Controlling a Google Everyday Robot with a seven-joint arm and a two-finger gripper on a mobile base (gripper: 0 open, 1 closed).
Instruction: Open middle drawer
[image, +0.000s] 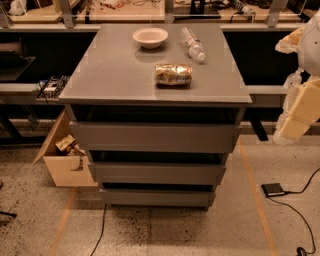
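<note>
The middle drawer (157, 173) sits below the bench's (100, 75) front edge, between the top drawer (152, 137) and the bottom drawer (157, 197). It looks shut, its plain front in step with the others. It has no handle, so the dark gap over its front panel is probably the only place to hook and pull. The bowl (150, 37) and bottle (193, 44) lie by the back edge and the bag (173, 74) lies short of the front edge, so none of them overhangs the drawers. The arm (306, 95) hangs folded beyond the bench's right edge, well apart from the fronts. The gripper (289, 129) seems to be its lowest part, well above the bench top. I cannot tell whether it is open or closed, and it appears to hold nothing.
</note>
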